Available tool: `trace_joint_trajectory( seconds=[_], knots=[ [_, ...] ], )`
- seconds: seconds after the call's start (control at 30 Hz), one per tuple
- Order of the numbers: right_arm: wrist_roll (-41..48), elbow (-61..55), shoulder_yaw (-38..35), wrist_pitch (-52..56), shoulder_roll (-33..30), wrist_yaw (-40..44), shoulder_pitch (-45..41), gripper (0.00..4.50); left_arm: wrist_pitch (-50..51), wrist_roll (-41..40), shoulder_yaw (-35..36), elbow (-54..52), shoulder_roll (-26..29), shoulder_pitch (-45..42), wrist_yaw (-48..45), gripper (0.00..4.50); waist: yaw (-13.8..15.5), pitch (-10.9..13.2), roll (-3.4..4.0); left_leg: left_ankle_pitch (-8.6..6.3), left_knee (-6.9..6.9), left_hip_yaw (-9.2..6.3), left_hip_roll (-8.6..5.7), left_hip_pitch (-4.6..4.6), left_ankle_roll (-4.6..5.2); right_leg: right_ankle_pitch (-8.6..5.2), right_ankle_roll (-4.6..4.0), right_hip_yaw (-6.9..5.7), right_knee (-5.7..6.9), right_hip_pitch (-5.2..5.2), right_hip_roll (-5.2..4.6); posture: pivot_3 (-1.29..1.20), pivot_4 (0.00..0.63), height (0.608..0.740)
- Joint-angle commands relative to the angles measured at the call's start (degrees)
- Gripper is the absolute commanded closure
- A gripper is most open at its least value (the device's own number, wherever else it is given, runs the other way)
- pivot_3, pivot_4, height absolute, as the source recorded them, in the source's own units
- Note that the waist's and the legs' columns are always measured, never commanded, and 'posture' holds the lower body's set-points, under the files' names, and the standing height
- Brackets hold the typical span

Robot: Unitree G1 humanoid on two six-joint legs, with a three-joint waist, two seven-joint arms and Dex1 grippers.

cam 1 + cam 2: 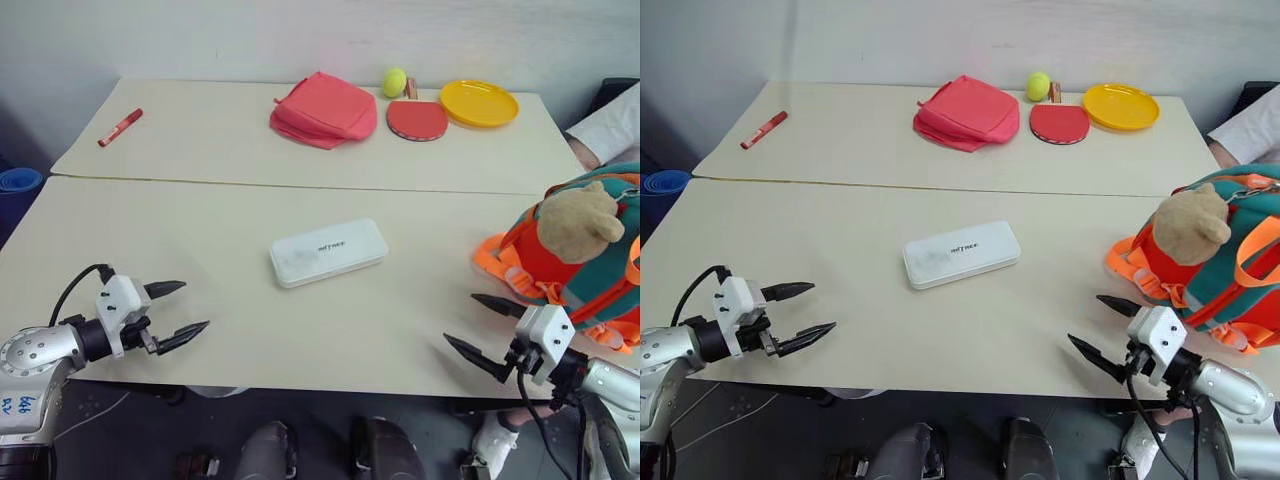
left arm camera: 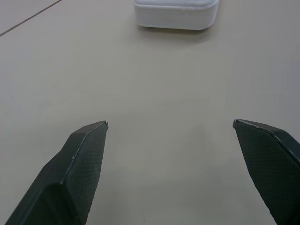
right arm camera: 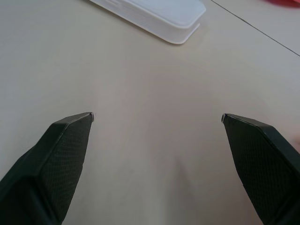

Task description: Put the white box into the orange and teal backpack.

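The white box (image 1: 328, 252) lies flat mid-table, between both grippers and well apart from each. The left gripper (image 1: 182, 310) and right gripper (image 1: 484, 327) stand wide and empty. Approach the box's short ends squarely before carrying it to the orange and teal backpack (image 1: 585, 262) at your right.

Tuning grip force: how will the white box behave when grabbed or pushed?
The white box looks like a rigid plastic case, so likely stiff, not floppy. Its smooth surface and rounded corners may slip between fingers. It lies flat on the table, so it should slide rather than tip or roll.
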Motion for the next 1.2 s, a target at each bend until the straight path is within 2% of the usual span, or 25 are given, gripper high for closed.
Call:
trace_joint_trajectory(
  seconds=[0.03,0.1,0.2,0.27,0.37,0.5,0.6,0.67,0.7,0.8,1.0,1.1,1.2],
  knots=[
    [0.99,-2.51,0.10,1.83,-0.39,-0.61,-0.52,0.00,0.01,0.39,-0.11,-0.69,0.13,0.20,0.29,0.01,0.02,0.00,0.00,0.00,-0.01,0.00,0.00,0.00,-0.01,0.00,0.00,0.00,0.00,-0.01,0.00,0.00,0.150,0.740],
    [2.61,-5.07,0.21,5.70,0.21,-2.84,-2.13,0.00,1.94,-0.91,-0.32,-1.85,-0.25,-0.72,0.45,0.01,0.02,0.00,0.00,0.02,-0.02,0.00,0.01,0.00,-0.01,0.00,-0.01,-0.01,0.01,-0.01,0.00,0.00,0.150,0.740],
    [0.54,-9.19,3.92,12.73,-2.76,-3.60,-5.68,0.00,6.16,-1.60,-1.78,-4.44,-0.33,-3.14,1.54,0.01,0.00,0.00,0.00,0.02,0.06,-0.01,0.01,0.00,-0.02,0.00,0.00,0.00,0.07,-0.01,-0.01,0.00,0.150,0.740],
    [-0.77,-10.98,6.87,18.30,-4.17,-5.20,-10.78,0.39,10.67,-1.11,-3.66,-5.93,-0.29,-5.50,3.44,0.00,0.01,0.00,0.00,0.01,0.07,-0.01,0.00,0.00,-0.03,0.00,0.00,0.01,0.11,-0.01,-0.03,0.00,0.150,0.740],
    [-4.62,-11.35,12.43,26.40,-6.97,-6.75,-20.60,1.31,18.57,-1.02,-5.57,-8.01,-2.96,-11.97,10.72,0.63,0.01,0.02,0.03,0.02,0.10,-0.01,-0.01,-0.02,-0.03,0.00,0.00,0.02,0.14,-0.04,-0.03,0.00,0.150,0.740],
    [-9.88,-7.73,18.27,35.23,-6.83,-10.60,-32.56,2.73,27.32,1.03,-9.39,-9.36,-5.03,-18.45,16.56,1.87,0.04,0.02,0.01,0.18,0.19,-0.05,0.00,-0.19,0.19,0.00,0.00,-0.05,0.42,-0.14,0.03,0.00,0.150,0.740],
    [-14.89,-1.65,21.53,39.67,-1.49,-18.33,-40.89,3.66,29.19,1.58,-11.36,-7.74,-6.27,-20.17,17.48,2.72,-0.24,0.01,0.01,0.19,0.35,0.00,-0.01,-0.27,0.21,0.00,0.00,-0.08,0.43,-0.16,0.12,0.00,0.150,0.740],
    [-17.40,2.48,24.11,41.31,1.24,-20.24,-44.83,4.33,30.15,2.65,-12.39,-6.32,-6.97,-21.11,18.70,3.28,-0.40,0.01,0.00,0.20,0.42,0.11,0.00,-0.27,0.22,0.00,0.00,-0.07,0.47,-0.16,0.15,0.00,0.150,0.740],
    [-18.30,4.24,24.96,41.55,2.25,-20.68,-46.28,4.50,30.14,2.99,-12.69,-5.78,-7.39,-21.74,19.14,3.58,-0.36,0.01,0.00,0.20,0.45,0.10,0.01,-0.28,0.23,0.00,0.00,-0.06,0.48,-0.16,0.17,0.00,0.150,0.740],
    [-21.30,11.56,28.29,39.25,4.64,-20.69,-50.08,4.50,30.85,2.26,-13.70,-4.51,-9.23,-24.31,18.83,4.48,-0.13,0.02,0.00,0.20,0.50,0.08,0.06,-0.35,0.23,0.00,0.00,-0.06,0.51,-0.21,0.21,0.00,0.150,0.740],
    [-21.85,20.42,29.15,36.38,10.09,-19.55,-54.83,4.50,33.65,3.93,-18.04,-1.94,-9.66,-28.05,17.96,4.48,-0.25,0.02,0.00,0.22,0.61,0.07,0.02,-0.41,0.27,0.00,0.01,-0.06,0.57,-0.21,0.22,0.00,0.150,0.740],
    [-21.77,21.77,29.26,35.57,10.24,-17.95,-55.31,4.50,33.90,4.19,-19.51,-1.13,-10.47,-29.49,17.45,4.48,-0.33,0.02,0.00,0.23,0.61,0.07,0.03,-0.42,0.27,0.00,0.01,-0.08,0.57,-0.21,0.27,0.00,0.150,0.740],
    [-20.40,20.68,28.56,36.47,9.32,-14.72,-54.50,4.50,38.77,2.34,-19.20,-2.46,-13.15,-30.53,19.11,4.48,-0.35,0.02,0.00,0.23,0.62,0.07,0.03,-0.42,0.27,0.00,0.01,-0.07,0.57,-0.21,0.28,0.00,0.150,0.740]
  ],
)
